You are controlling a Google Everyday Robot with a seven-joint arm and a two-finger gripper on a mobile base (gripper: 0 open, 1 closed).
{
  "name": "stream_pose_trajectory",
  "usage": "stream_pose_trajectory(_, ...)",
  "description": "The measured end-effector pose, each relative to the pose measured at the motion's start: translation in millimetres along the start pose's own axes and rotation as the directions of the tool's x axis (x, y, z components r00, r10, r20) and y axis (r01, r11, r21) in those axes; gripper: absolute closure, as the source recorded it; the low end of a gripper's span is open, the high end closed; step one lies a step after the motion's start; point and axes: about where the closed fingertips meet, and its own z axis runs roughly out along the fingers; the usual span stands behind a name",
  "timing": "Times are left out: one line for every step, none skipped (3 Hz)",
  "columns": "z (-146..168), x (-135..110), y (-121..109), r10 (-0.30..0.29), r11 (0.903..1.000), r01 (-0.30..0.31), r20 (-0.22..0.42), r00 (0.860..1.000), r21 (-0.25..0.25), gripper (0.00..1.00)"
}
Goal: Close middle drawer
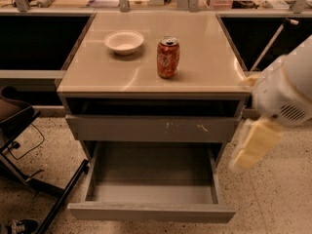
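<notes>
Because the middle drawer is standing pulled far out, low on the cabinet, with its plain grey front facing the camera and its tray lying bare, an off-centre push is likely risking a skewed, jammed slide. The scratched front above is sitting slightly ajar and could be struck instead. The gripper is hovering right of the cabinet, apart from the drawer; its jaws are open.
</notes>
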Motion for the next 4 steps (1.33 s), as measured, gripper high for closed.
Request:
stream_pose_trajectory(60,-15,44,0.053,0.9973,-0.047,0.109,0.993,-0.057,0.00)
stream_pose_trajectory(136,-14,83,0.106,0.9886,-0.089,0.144,0.984,-0.122,0.00)
stream_pose_trajectory(209,10,123,0.172,0.9703,-0.148,0.118,0.978,-0.192,0.00)
stream_pose_trajectory(217,18,131,0.181,0.9685,-0.158,0.107,0.978,-0.193,0.00)
